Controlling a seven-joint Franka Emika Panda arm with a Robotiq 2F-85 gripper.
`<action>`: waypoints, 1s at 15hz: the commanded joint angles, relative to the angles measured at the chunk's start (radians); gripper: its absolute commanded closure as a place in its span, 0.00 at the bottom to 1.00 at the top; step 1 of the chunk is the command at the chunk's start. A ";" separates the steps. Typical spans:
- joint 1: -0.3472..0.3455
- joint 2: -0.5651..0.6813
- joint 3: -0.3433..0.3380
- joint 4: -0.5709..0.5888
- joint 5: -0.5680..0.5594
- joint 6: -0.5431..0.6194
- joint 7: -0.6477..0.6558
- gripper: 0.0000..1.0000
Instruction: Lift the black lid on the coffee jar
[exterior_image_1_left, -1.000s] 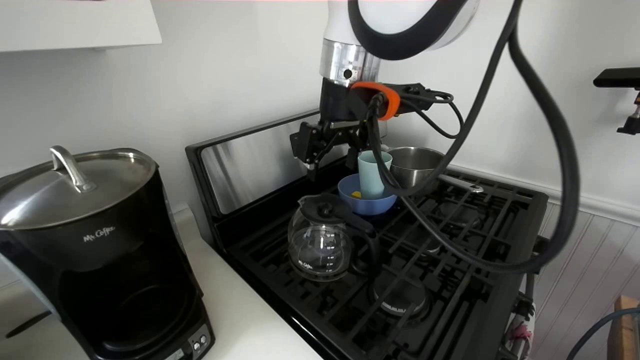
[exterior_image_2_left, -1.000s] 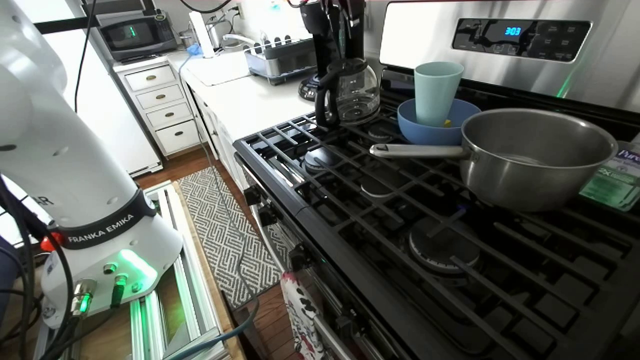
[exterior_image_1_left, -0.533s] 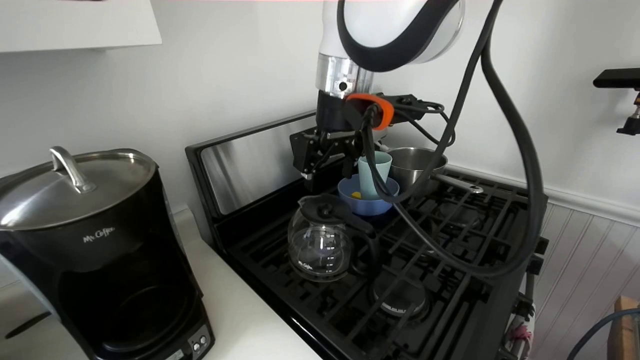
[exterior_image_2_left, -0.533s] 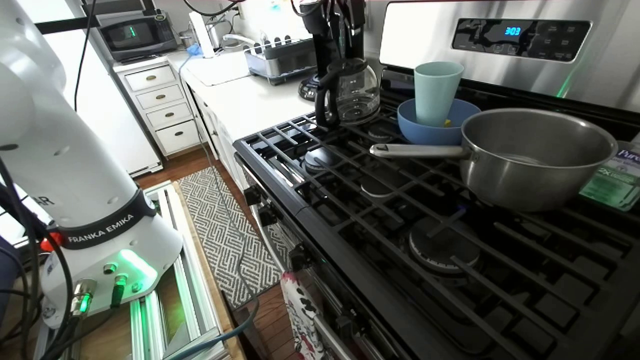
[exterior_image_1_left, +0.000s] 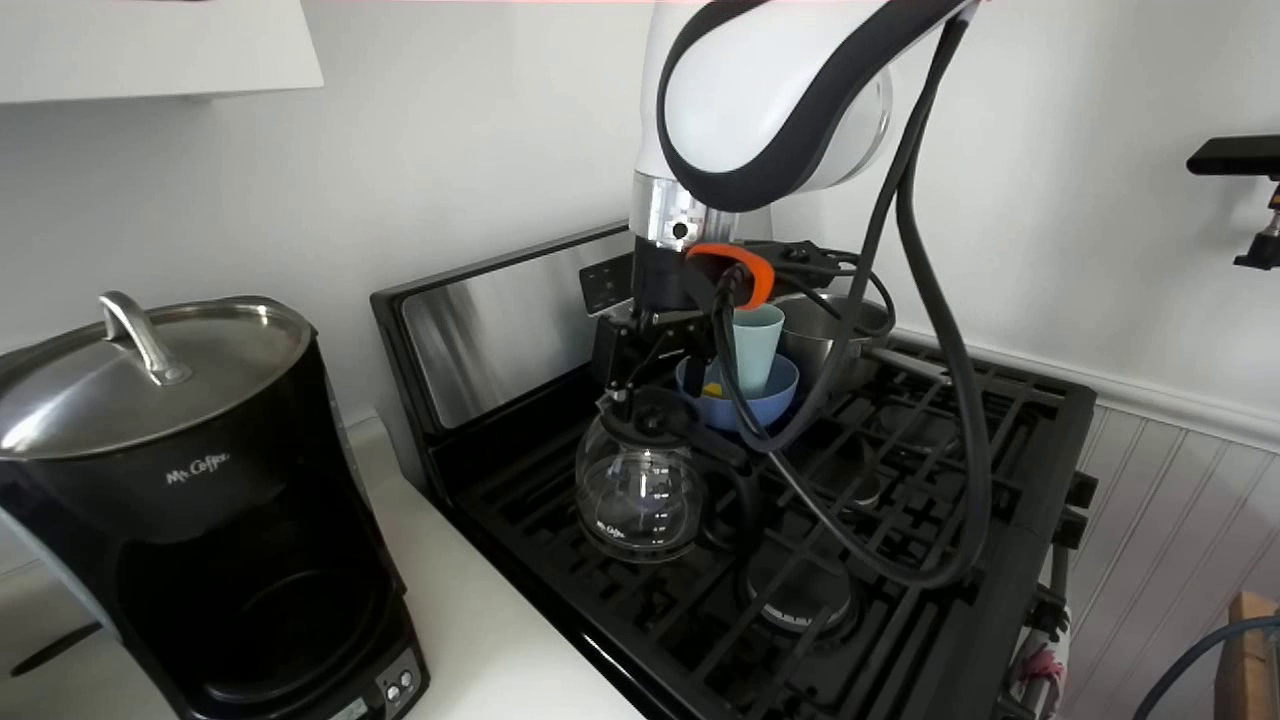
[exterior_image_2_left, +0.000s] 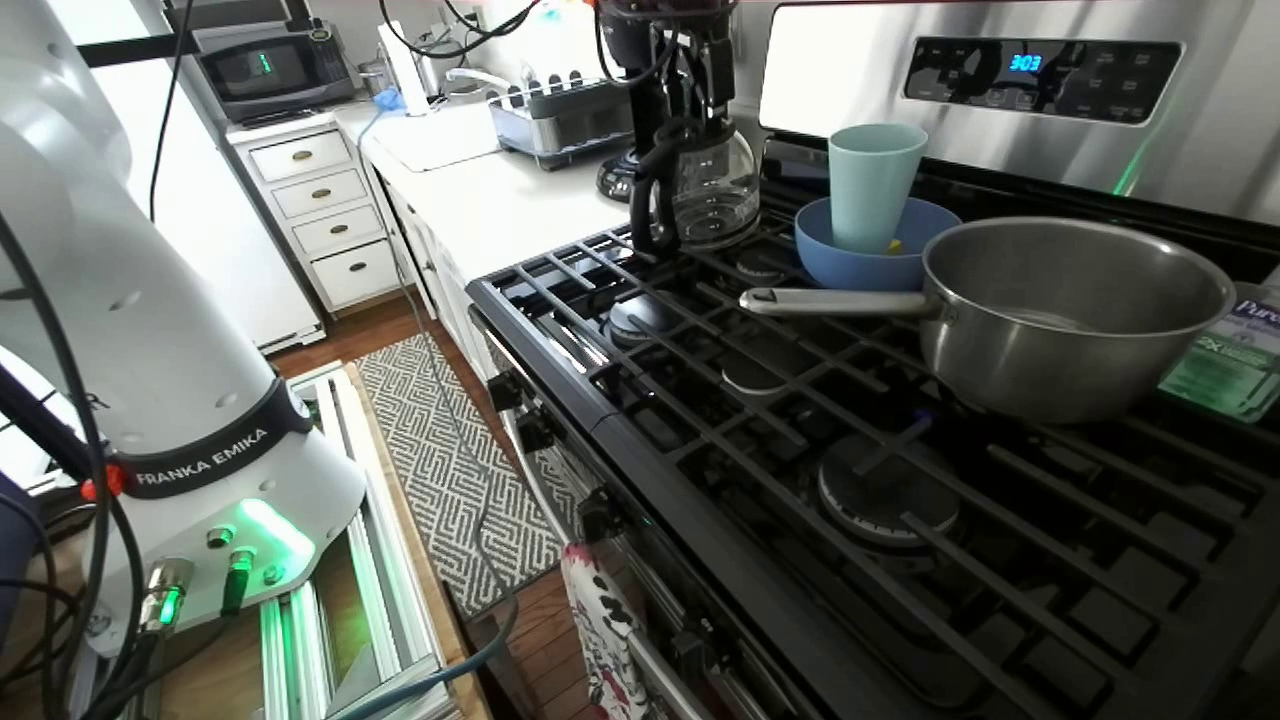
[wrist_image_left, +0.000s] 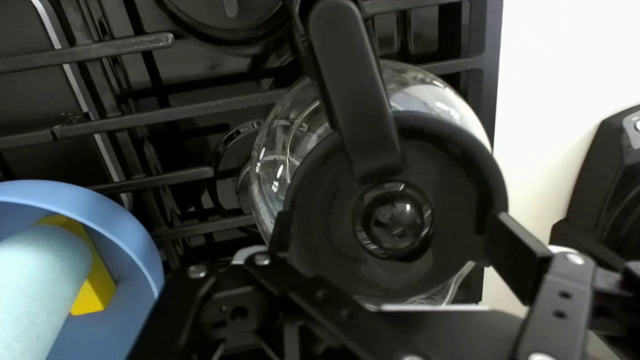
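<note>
Both exterior views: coffee jar (exterior_image_1_left: 640, 505) around mid-width, black lid (exterior_image_1_left: 655, 420) on. Wrist view: gripper (wrist_image_left: 397, 240) spread astride the lid, right of centre; can't tell if pads (wrist_image_left: 520, 257) touch. Should be light, stiff, slick plastic; pinch opposite edges gently, jar below likely fragile.

Gripper (exterior_image_1_left: 659, 392) lowered, now straddling black lid (wrist_image_left: 397, 220); arm (exterior_image_1_left: 755, 100), cable loop (exterior_image_1_left: 930, 577) lower too.

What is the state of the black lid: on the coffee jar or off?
On. The wrist view shows the black lid covering the top of the coffee jar.
</note>
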 joint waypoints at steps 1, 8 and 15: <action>0.017 0.026 -0.018 0.020 0.045 0.037 -0.030 0.34; 0.038 0.019 -0.016 0.025 0.021 0.037 -0.015 0.73; 0.049 0.031 -0.019 0.036 0.004 0.013 -0.004 0.29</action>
